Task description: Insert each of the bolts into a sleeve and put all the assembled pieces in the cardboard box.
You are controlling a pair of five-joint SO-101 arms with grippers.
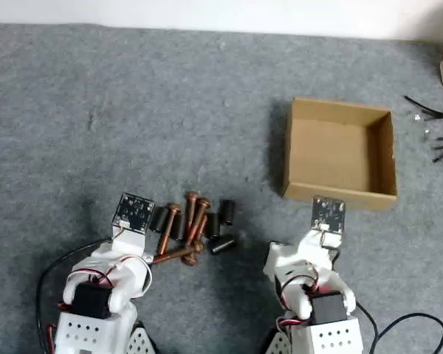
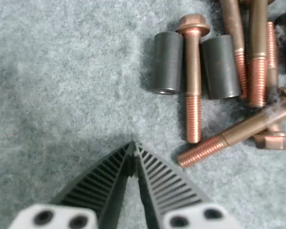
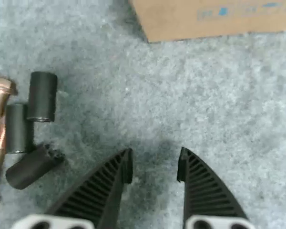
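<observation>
Two arms sit side by side at the near edge of a grey carpeted table [image 1: 133, 96]. The left arm [image 1: 103, 284] and the right arm [image 1: 314, 284] each point away from their bases. The left gripper [image 2: 135, 145] has its jaws pressed together with nothing between them, and it hangs over bare carpet just beside the loose parts. The right gripper [image 3: 155, 164] has its jaws spread and holds nothing, over carpet between the parts and the cardboard box [image 1: 340, 195]. The copper-coloured bolts [image 1: 188, 225] lie in a loose pile in front of the left arm, some crossing one another. One bolt [image 2: 192, 81] lies straight between two dark sleeves [image 2: 168, 62], head away from the gripper. Further sleeves [image 1: 225, 212] lie on their sides at the pile's right edge (three show in the right wrist view, one [image 3: 42, 95] a little apart from the others). The box stands open-topped beyond the right arm, well apart from the pile; its near wall [image 3: 214, 19] shows from the right wrist. Thin black cables [image 1: 435, 133] lie at the table's far right edge.
</observation>
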